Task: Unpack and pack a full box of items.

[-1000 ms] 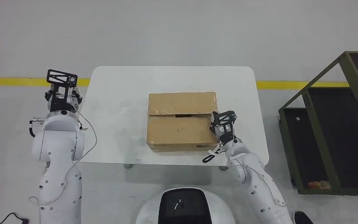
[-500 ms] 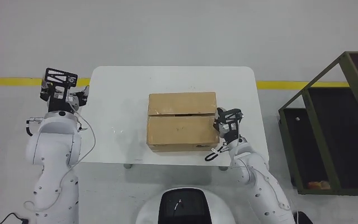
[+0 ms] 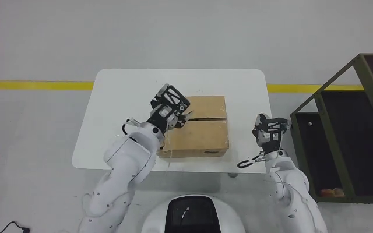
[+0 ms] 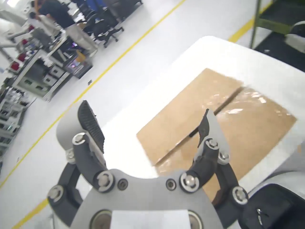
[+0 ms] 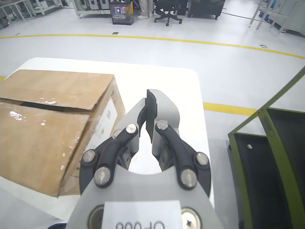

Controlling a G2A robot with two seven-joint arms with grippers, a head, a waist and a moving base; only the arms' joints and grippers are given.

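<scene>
I am holding my open left tool [image 4: 145,110] over the box's [image 3: 198,138] seam [image 3: 201,120] to start opening it, my closed right tool [image 5: 146,107] hanging clear at three o'clock.

brown cardboard box [image 3: 192,125], closed, 2 top flaps meeting at a central seam, glossy tape on the near flap, sitting flat mid-table, slightly right of centre
</scene>
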